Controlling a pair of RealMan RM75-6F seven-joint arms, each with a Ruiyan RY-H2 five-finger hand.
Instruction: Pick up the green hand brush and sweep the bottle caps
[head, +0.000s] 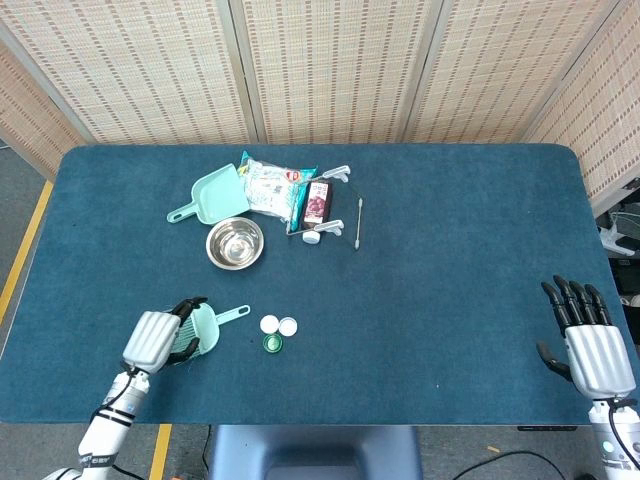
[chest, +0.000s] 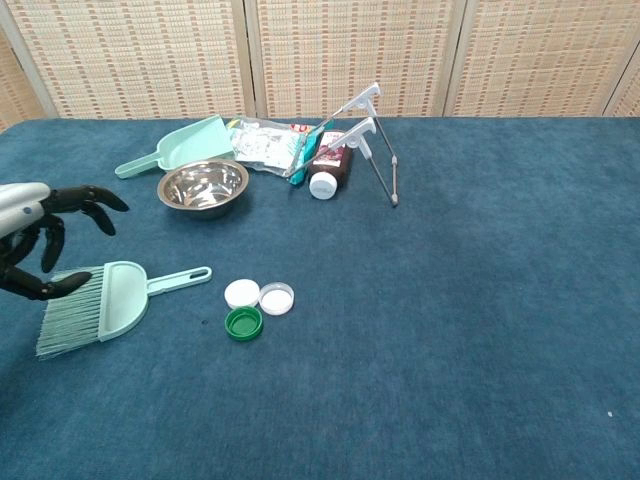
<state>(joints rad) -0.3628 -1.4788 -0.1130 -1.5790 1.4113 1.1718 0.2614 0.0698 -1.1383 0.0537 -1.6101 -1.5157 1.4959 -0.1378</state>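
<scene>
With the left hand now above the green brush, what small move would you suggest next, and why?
Probably lower the left hand and close its fingers around the green hand brush. The hand hangs open above the bristle end, holding nothing, and the brush lies flat on the table, its handle pointing toward the bottle caps. It must be gripped before any sweeping.

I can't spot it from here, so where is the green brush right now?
The green hand brush lies flat near the table's front left, handle pointing at the bottle caps. The left hand hovers over its bristles.
</scene>
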